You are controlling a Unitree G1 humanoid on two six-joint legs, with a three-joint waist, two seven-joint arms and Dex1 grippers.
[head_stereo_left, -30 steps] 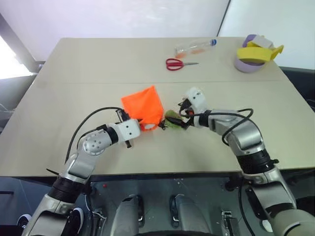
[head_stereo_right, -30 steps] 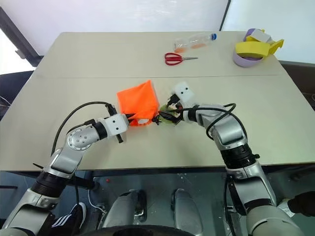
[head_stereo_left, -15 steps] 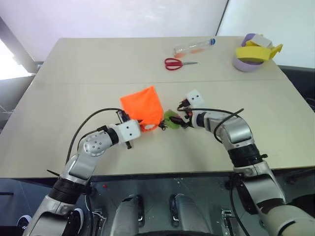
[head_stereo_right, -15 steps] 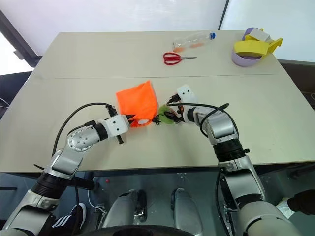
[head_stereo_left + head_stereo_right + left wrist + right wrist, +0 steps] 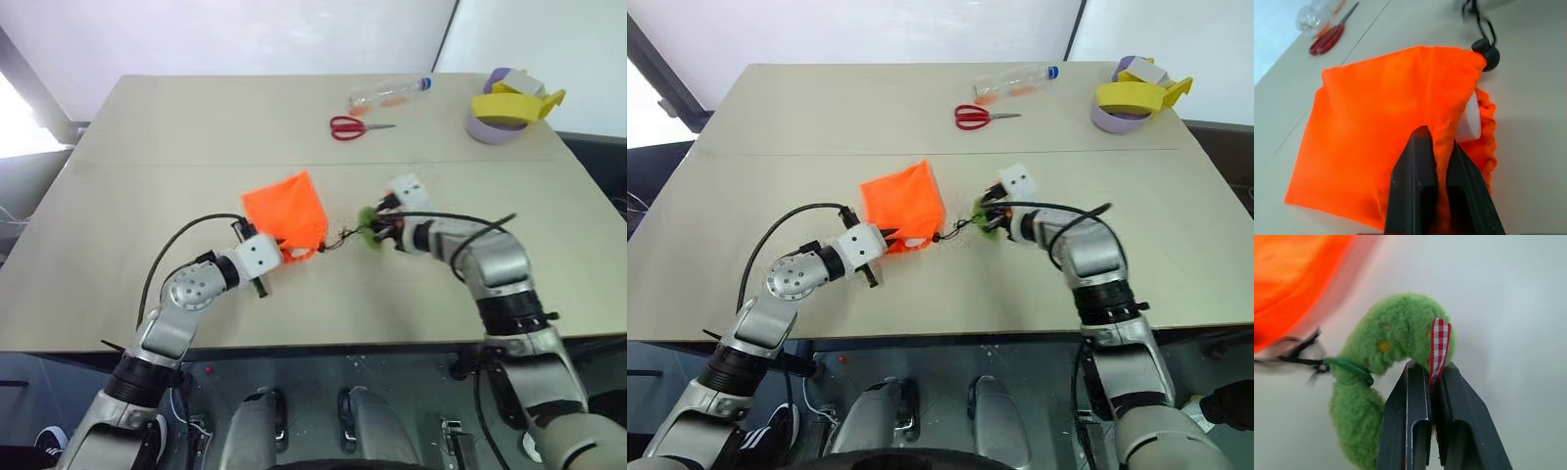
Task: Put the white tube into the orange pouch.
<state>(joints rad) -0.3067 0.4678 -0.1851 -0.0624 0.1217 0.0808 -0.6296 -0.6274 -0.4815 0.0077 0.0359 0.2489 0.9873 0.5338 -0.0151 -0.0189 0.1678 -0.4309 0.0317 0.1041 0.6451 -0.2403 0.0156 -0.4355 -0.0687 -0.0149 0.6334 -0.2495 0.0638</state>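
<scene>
Right gripper [image 5: 1431, 382] has shifted rightward away from bright orange fabric drawstring pouch [image 5: 286, 212], jaws now clamped on checked ribbon of fuzzy green cord charm [image 5: 1391, 340]; thin black cord [image 5: 341, 238] now drawn straighter. Left gripper [image 5: 1438, 159] pinches pouch fabric near mouth, just ahead of fingers. Small white tube [image 5: 1470, 119] sits inside pouch mouth, partly showing. Step, judged: insertion done, cinching mouth. Next: pull charm further from pouch while left gripper opens and lets go of fabric.
</scene>
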